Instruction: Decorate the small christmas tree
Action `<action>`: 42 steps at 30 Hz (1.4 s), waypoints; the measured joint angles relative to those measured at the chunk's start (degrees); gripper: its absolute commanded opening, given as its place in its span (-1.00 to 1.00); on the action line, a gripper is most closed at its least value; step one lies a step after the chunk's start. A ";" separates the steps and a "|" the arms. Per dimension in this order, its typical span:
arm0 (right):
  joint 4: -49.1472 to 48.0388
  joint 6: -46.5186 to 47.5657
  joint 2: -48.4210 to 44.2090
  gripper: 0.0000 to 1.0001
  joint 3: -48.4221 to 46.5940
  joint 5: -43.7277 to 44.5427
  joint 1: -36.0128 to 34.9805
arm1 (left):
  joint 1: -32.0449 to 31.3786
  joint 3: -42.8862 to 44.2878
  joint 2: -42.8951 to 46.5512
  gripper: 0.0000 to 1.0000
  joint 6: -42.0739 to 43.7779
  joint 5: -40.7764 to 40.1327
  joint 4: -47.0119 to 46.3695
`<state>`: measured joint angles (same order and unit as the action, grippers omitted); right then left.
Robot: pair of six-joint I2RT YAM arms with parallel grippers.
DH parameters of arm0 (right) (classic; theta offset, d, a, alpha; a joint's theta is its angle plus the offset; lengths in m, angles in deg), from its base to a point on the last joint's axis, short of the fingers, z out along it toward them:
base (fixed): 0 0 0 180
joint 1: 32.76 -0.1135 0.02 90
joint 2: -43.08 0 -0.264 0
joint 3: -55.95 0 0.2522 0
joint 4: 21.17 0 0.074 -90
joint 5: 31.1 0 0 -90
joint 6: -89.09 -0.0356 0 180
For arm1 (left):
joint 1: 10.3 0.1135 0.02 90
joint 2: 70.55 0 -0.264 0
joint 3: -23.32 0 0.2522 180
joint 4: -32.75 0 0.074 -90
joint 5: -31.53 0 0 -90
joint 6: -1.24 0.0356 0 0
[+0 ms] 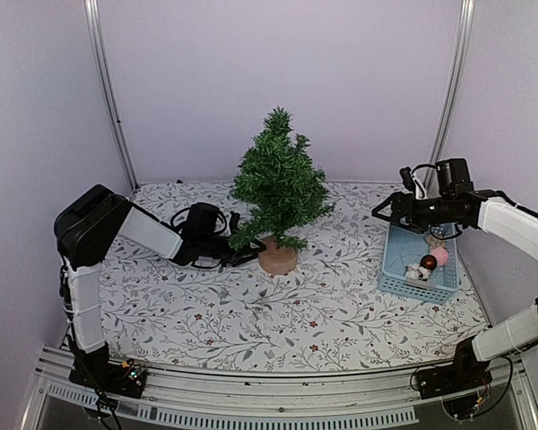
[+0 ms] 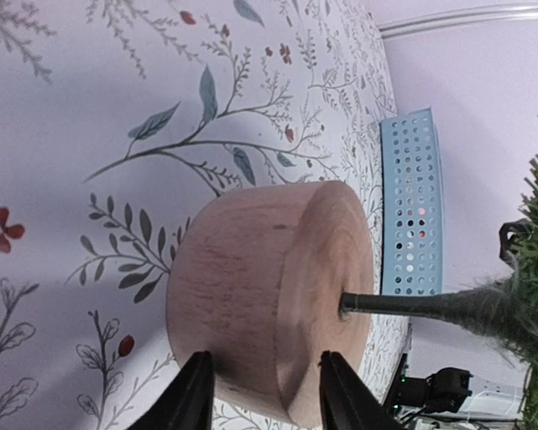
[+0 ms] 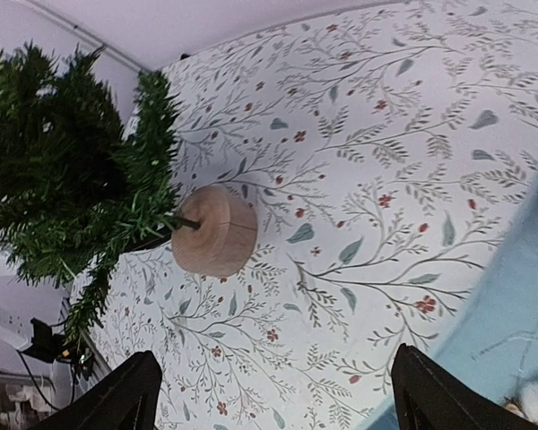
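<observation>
Pale lilac walls on three sides; floral cloth (image 1: 251, 313) covers the whole table. Small christmas tree (image 1: 278, 184) stands mid-table, toward the far side, trunk upright, round wooden base (image 2: 269, 296) flat on the cloth.

Left gripper (image 2: 264, 358): low over the cloth, just left of the base, pointing right at it. Fingers (image 2: 193, 399) partly apart, rolled so one sits nearest the cloth and the other higher. Wood fills the gap between them in my wrist view; whether they touch it or stop just short, I cannot tell.

Right gripper (image 3: 278, 403): raised above the far end of the blue basket (image 1: 394, 269) at the right edge, jaws spread wide, nothing between them. Ornaments (image 1: 430, 260) lie in the basket below.

Key relation: the tree lies well left of my right hand and just beside my left. Its long axis is vertical, so branches must be reached from the side or from above. Judgement: left hand is placed to steady the base; right hand is nearer the ornaments and should do the picking.
</observation>
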<state>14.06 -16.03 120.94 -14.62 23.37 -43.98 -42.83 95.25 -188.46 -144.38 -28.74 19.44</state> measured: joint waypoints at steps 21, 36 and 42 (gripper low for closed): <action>12.66 -10.60 1.90 0.51 4.63 16.85 18.05 | 1.22 -2.78 20.26 0.62 5.33 -15.43 15.89; 0.20 -16.48 9.66 -0.90 6.62 15.93 18.12 | 1.90 -7.69 30.82 0.57 8.57 -23.17 18.99; -0.55 -16.94 9.68 -1.00 4.66 15.58 18.16 | 2.45 -7.89 36.65 0.58 11.34 -25.79 20.41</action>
<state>13.52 -32.96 130.62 -9.97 38.96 -25.82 -40.38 87.36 -151.81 -133.03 -54.53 39.86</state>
